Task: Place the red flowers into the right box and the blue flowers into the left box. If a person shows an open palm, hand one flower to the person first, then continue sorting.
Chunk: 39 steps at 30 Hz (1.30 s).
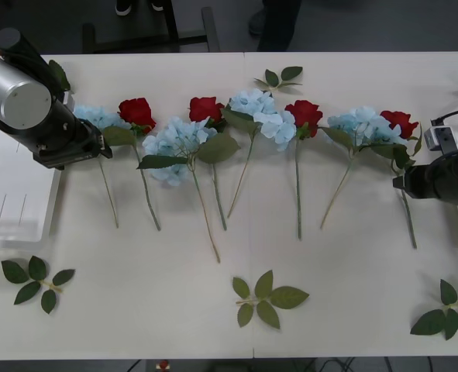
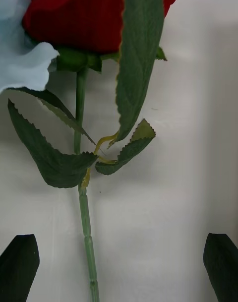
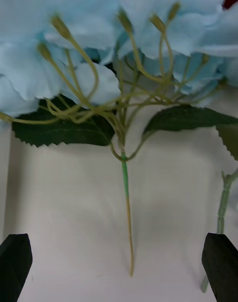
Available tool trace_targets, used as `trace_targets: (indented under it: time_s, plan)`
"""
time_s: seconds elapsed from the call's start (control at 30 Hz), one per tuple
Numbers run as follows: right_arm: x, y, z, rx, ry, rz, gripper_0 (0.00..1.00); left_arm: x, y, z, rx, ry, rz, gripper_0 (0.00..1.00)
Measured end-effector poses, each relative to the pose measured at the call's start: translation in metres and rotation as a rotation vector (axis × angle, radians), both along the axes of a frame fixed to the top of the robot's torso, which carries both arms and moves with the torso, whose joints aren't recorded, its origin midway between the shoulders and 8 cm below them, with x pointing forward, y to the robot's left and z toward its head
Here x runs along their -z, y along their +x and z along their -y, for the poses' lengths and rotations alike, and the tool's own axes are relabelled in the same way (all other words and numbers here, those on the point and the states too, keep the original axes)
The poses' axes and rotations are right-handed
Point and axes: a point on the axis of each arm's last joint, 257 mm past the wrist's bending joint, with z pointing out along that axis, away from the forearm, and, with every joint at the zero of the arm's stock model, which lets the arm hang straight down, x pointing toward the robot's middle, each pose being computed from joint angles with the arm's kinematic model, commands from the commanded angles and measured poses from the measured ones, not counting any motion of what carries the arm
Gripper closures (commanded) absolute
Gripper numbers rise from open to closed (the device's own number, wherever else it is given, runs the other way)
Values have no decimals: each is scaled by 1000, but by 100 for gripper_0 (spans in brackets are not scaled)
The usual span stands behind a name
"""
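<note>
**Both hands open over the flower row**

I see red roses [image 1: 138, 111] and blue hydrangeas [image 1: 178, 139] lying in a row across the white table [image 1: 352, 294], heads away from me. My right hand [image 2: 119, 267] hovers over the rightmost rose [image 2: 79, 14], fingers [image 2: 20, 265] apart either side of its stem. My left hand [image 3: 119, 270] is spread over the leftmost hydrangea [image 3: 74, 49], whose stem lies between the fingertips [image 3: 220, 265]. The left box [image 1: 12, 194] sits at the table's left edge, under that arm. Loose leaf sprigs [image 1: 266, 298] lie near me.
</note>
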Motion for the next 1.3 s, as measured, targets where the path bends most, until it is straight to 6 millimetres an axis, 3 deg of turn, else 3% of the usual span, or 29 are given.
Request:
trace_targets:
  time_s: [0.17,0.3,0.53,0.77,0.83,0.9,1.0,1.03,1.2,1.23,1.27,1.3]
  plan:
    - [7,15,-6,-21,-8,31,3,5,14,-20,-62,5,23,0]
    - [9,27,-7,-17,-9,37,4,10,19,-22,-84,6,21,0]
    - [9,47,-14,16,10,55,12,23,33,-4,-79,-6,41,0]
    - [15,56,-15,28,3,59,19,49,36,19,-46,-5,49,0]
    - [15,58,-15,25,0,62,26,55,34,22,-39,-2,42,0]
    - [14,62,-18,14,-4,79,41,59,32,24,-35,-2,36,0]
    - [13,65,-24,-1,-10,86,87,61,31,23,-35,1,34,0]
    - [13,66,-25,-5,-11,86,97,61,31,22,-33,7,37,0]
    - [15,65,-27,-8,-12,80,100,60,34,18,-23,30,47,0]
    - [16,64,-26,-7,-12,74,100,60,34,17,-21,33,49,14]
    - [16,63,-27,-6,-10,71,100,59,35,16,-19,38,51,59]
    - [16,63,-27,-6,-6,70,100,59,35,15,-17,43,54,94]
